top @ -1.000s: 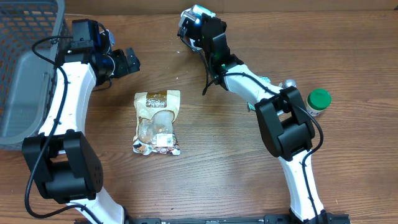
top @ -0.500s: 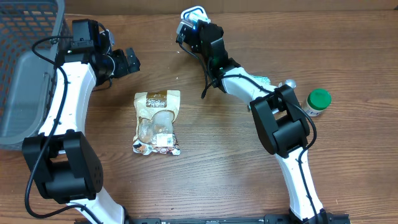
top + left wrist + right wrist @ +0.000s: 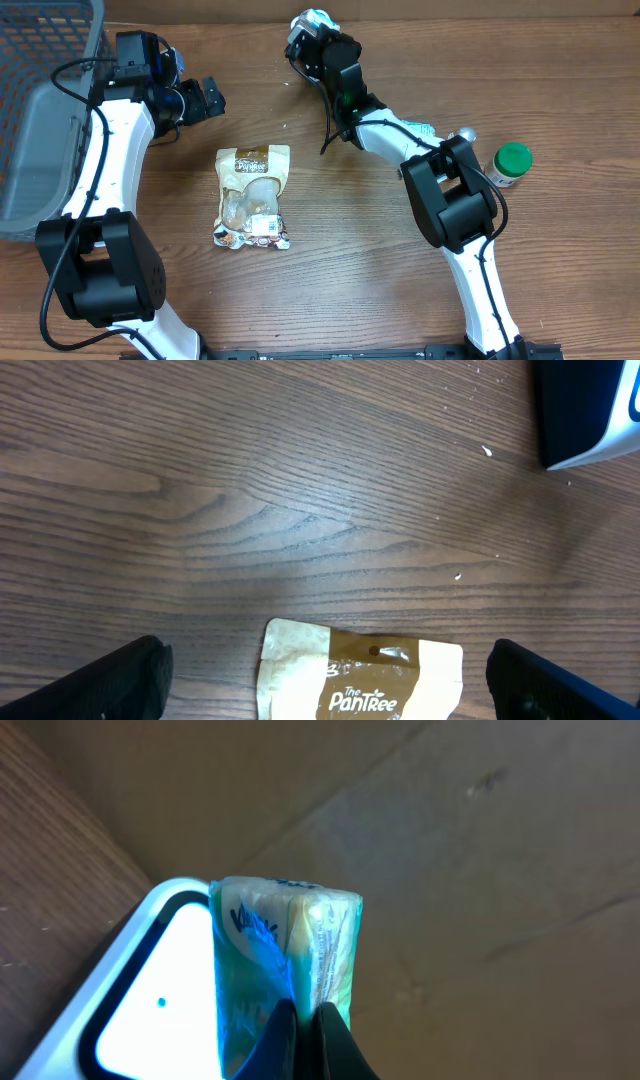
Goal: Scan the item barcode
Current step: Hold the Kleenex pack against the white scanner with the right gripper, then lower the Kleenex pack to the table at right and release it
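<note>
Overhead, the right arm is seen stretched from the near edge across the table to its far side, with the wrist bent at the back. The right gripper is clamped on a small tissue pack, whose lower edge is pinched between the closed fingertips. In the right wrist view the pack is held on end. Its long axis is seen running straight out from the fingers, and a narrow side is turned to the camera. The face printed in blue is turned toward the lit window of the scanner, which lies just beside and behind it. Whether pack and scanner touch cannot be told.

The left arm is bent over the table's left side, beside the grey basket. The left gripper is held wide apart and nothing is gripped. It is pointed toward a snack pouch lying flat on the wood, lengthwise from far to near. A green-capped bottle is seen at the right.
</note>
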Robot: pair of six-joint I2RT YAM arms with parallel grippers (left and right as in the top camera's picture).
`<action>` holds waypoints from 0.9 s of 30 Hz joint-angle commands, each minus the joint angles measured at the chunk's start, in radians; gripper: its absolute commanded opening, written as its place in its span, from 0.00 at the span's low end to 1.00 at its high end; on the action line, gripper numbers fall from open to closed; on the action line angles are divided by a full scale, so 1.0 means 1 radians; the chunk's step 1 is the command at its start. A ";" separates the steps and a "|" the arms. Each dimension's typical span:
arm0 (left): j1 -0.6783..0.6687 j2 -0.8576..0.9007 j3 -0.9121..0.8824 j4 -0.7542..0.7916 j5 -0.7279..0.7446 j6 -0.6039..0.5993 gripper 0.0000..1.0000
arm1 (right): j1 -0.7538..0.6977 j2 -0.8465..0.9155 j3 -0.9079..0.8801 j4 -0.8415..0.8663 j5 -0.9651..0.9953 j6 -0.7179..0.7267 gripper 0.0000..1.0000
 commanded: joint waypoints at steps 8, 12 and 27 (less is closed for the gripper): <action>0.000 -0.005 0.008 0.000 -0.005 0.011 1.00 | -0.007 -0.241 0.019 -0.365 0.044 0.395 0.04; 0.000 -0.005 0.008 0.000 -0.005 0.011 1.00 | -0.006 -0.310 0.019 -0.588 0.043 0.583 0.04; 0.000 -0.005 0.008 0.000 -0.005 0.011 1.00 | -0.010 -0.354 0.018 -1.550 -0.047 1.060 0.04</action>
